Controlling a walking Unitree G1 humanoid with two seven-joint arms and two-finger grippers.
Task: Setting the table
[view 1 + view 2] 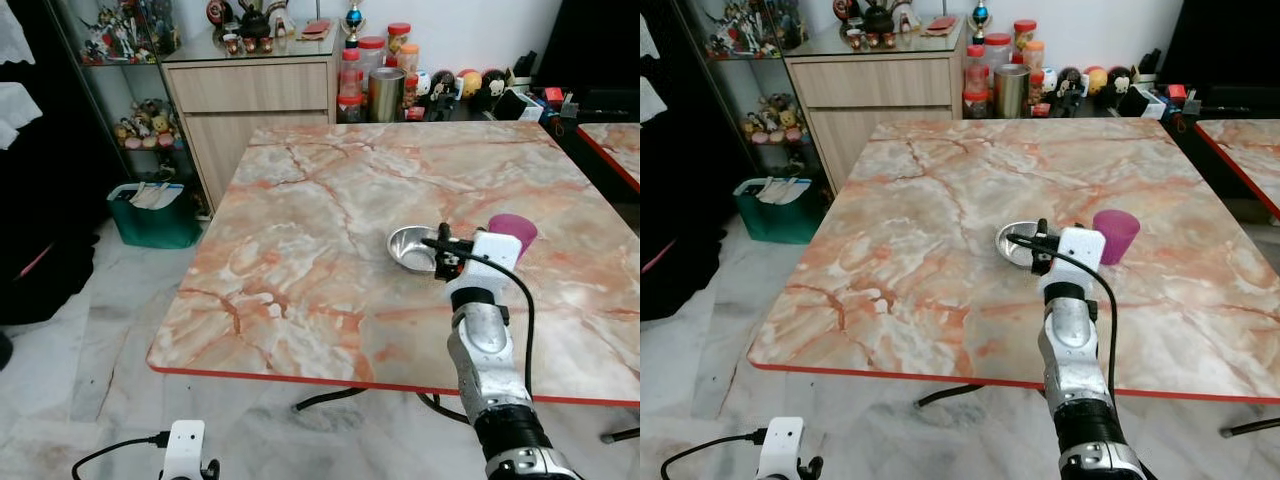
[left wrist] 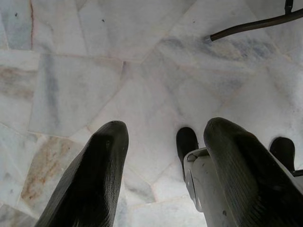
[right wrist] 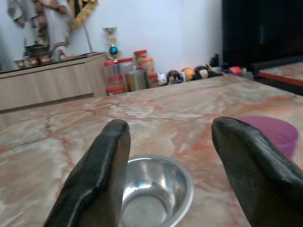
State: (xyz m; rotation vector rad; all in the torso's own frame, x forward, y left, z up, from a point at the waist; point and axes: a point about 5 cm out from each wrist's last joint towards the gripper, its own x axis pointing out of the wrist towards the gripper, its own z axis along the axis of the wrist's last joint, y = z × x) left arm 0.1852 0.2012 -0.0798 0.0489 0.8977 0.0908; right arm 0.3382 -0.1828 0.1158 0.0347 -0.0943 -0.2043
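Right arm's out over the table, hovering in front of the little steel bowl

Head view: right gripper (image 1: 441,252) sits at the near rim of the steel bowl (image 1: 411,246) on the marble table (image 1: 300,250), purple cup (image 1: 513,231) just beside it. Right wrist view: fingers (image 3: 102,175) spread wide, nothing held, bowl between and below. Left wrist view: left gripper (image 2: 163,175) idle over the floor, open too. Looks like the bowl-placing step; next it'd need to lower and close on the rim, I reckon.

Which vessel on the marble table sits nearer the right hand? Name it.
The round stainless steel bowl, just beyond the open right hand; the purple plastic cup stands beside it, farther right.
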